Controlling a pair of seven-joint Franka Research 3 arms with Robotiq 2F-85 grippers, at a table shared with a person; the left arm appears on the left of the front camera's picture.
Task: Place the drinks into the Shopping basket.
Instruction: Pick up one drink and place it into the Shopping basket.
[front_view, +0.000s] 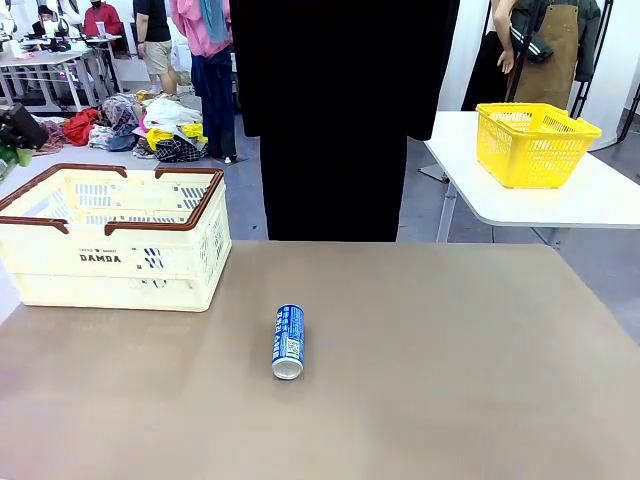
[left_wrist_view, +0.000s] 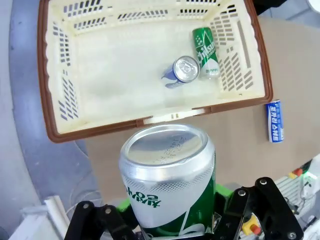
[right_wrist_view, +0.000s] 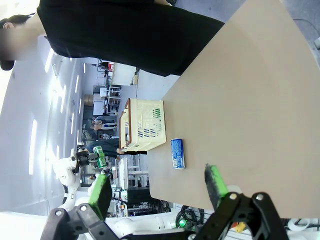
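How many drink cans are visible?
4: held green can, in the left tool; lying green can and upright blue can inside the Shopping basket; loose blue can on the table.

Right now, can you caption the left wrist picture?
Left gripper holds green can by cream basket; second green can and blue can inside.

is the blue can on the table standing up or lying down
Lying down. The blue can rests on its side on the table, one silver end facing the front camera, outside the Shopping basket.

Yellow mesh basket (front_view: 535, 140) on white side table (front_view: 600, 200), clothes heap (front_view: 150, 125) on floor
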